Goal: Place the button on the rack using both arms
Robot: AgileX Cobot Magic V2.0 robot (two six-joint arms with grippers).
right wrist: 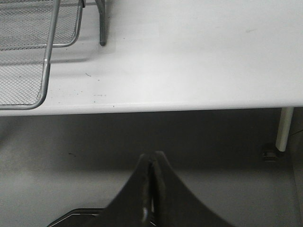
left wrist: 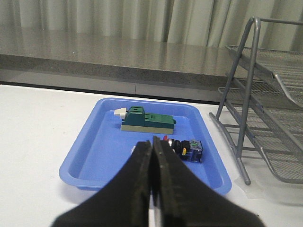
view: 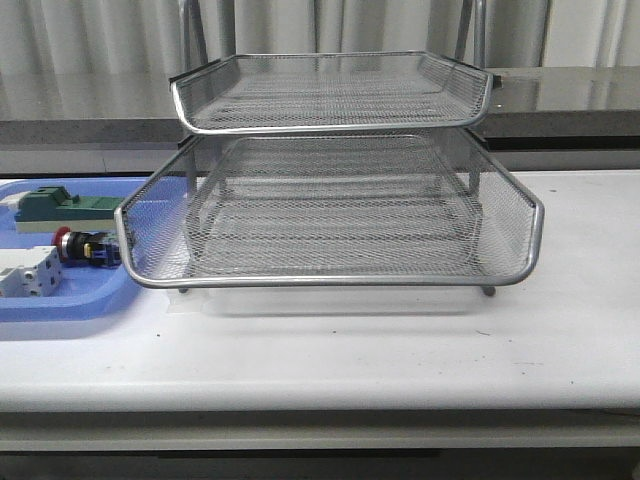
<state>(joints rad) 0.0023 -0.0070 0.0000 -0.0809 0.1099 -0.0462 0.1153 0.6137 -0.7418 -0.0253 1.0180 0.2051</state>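
- The button (view: 82, 246) lies on its side in the blue tray (view: 60, 305), at the left end of the white bench (view: 400, 350).
- Its red cap points to the left in the front view, and its black body with yellow and blue bits points toward the rack (view: 330, 200).
- The rack stands in the middle of the bench, just beside the blue tray. Its wire shelves hold nothing that I can see.
- A green block (view: 55, 208) lies in the blue tray behind the button, and a white block (view: 28, 272) lies in front of the button, near its cap.
- In the left wrist view the button (left wrist: 185, 146) is well beyond the tips of the left tool (left wrist: 152, 142), which is held level in front of the blue tray (left wrist: 85, 161).
- The two fingers of the left tool are pressed together, with nothing between them.
- The green block (left wrist: 144, 120) is further away in that view, and the legs of the rack (left wrist: 246, 118) stand beside the tray.
- The right tool (right wrist: 152, 158) is also closed, with its fingers together and nothing in them.
- It hangs over the dark floor (right wrist: 213, 165), outside the front edge of the bench (right wrist: 189, 56), well apart from the button.
- One corner of the rack (right wrist: 33, 52) shows in the right wrist view.
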